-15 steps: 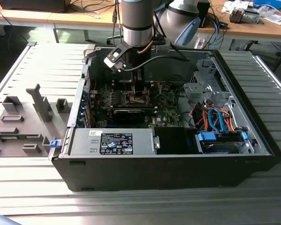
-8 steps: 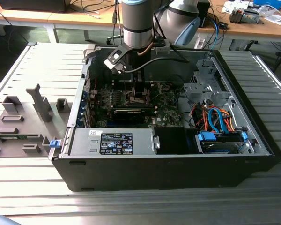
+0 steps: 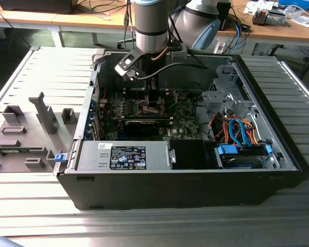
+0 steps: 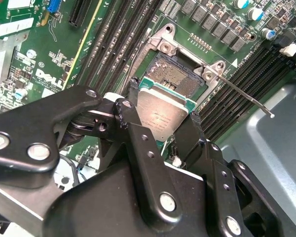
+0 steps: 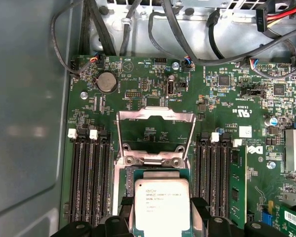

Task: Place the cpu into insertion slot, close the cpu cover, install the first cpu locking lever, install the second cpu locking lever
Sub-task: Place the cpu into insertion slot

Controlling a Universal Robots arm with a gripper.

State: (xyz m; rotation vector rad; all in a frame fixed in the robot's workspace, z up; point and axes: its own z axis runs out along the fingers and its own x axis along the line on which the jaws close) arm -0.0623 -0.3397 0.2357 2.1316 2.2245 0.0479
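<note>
My gripper [image 4: 163, 112] is shut on the cpu [image 4: 164, 114], a flat silver-topped square chip gripped by its two opposite edges between the black fingers [image 4: 129, 106]. The chip hangs slightly tilted just over the insertion slot [image 4: 173, 77], whose dark pin field shows past the chip's far edge. In the first wrist view the cpu [image 5: 162, 205] covers most of the slot, and the cpu cover [image 5: 155, 115] stands swung open beyond it. A thin metal locking lever [image 4: 246, 98] sticks out free beside the socket. In the exterior view the gripper [image 3: 153, 105] reaches down into the open computer case [image 3: 185, 180].
Black memory slots [image 5: 89, 177] run along both sides of the socket. Cable bundles [image 5: 187, 29] hang at the board's far edge. The case's grey wall [image 5: 24, 123] stands close. A power supply [image 3: 126, 154] and drive bay [image 3: 242, 154] line the case front. Grey fixtures [image 3: 20, 134] sit at the exterior view's left.
</note>
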